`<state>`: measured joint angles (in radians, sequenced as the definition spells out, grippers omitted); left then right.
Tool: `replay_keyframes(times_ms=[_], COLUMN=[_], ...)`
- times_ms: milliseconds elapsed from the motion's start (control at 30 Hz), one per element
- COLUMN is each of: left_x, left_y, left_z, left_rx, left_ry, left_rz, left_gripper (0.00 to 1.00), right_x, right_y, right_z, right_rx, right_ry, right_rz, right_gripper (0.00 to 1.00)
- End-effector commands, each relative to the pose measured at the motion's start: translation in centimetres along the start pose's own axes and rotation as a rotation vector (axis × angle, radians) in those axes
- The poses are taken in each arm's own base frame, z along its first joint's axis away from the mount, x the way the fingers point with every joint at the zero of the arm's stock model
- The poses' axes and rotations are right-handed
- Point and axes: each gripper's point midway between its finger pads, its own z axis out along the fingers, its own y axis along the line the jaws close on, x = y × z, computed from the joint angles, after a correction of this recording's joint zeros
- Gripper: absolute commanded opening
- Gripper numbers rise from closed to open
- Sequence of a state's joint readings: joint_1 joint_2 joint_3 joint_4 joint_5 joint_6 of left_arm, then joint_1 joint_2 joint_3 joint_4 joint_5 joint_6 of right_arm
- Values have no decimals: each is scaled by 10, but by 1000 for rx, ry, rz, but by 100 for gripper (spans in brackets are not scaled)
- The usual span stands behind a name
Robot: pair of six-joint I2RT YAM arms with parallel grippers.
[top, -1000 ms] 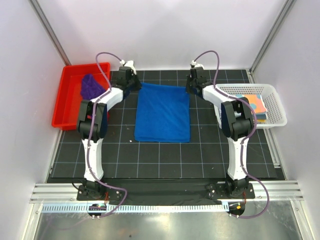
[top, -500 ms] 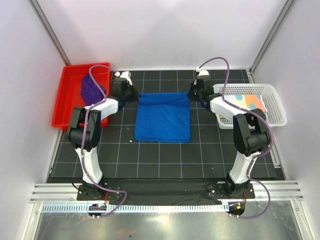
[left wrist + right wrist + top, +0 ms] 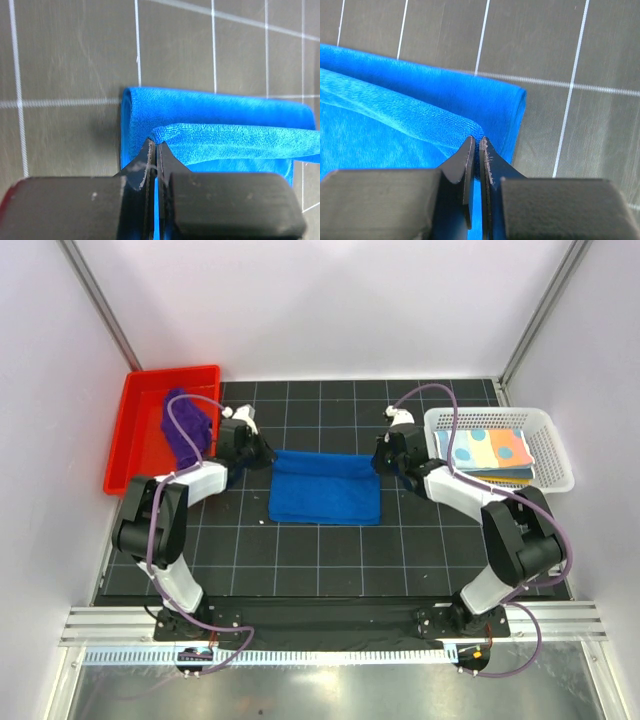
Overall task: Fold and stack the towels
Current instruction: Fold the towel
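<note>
A royal blue towel [image 3: 325, 495] lies on the black gridded mat, its far edge lifted and drawn over the near part. My left gripper [image 3: 268, 458] is shut on the towel's far left corner [image 3: 159, 134], and my right gripper [image 3: 380, 460] is shut on the far right corner [image 3: 476, 131]. A deep purple towel [image 3: 184, 430] sits crumpled in the red tray. A patterned yellow-orange towel [image 3: 488, 452] lies folded in the white basket.
The red plastic tray [image 3: 135, 440] stands at the back left and the white mesh basket [image 3: 550, 475] at the back right. White walls and metal posts enclose the mat. Purple cables loop over both arms.
Both grippers have carried the blue towel's far edge toward the near side, folding it over itself. The visible blue area has become shorter front to back.
</note>
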<state>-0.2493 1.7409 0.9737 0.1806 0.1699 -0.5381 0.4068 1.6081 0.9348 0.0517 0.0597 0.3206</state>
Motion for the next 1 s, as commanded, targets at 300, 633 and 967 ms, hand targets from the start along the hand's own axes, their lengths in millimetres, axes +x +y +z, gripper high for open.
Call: replay_keyframes(times_ms=[300,633,967], left_x=[7,20,32], left_y=[-14,-12,-7], left_z=[-36,-52,-62], left_rx=[27,27,10], left_ry=[-49,-36,-29], left_rz=[4,8,1], left_gripper=[0,0,0], right_x=[1,11,25], right_y=[11,8,13], right_z=[-29,-44,-53], right_rx=[4,7,-15], right_ry=[-84,-91,-80], right_rz=[5,13,18], right_gripper=[1,1,1])
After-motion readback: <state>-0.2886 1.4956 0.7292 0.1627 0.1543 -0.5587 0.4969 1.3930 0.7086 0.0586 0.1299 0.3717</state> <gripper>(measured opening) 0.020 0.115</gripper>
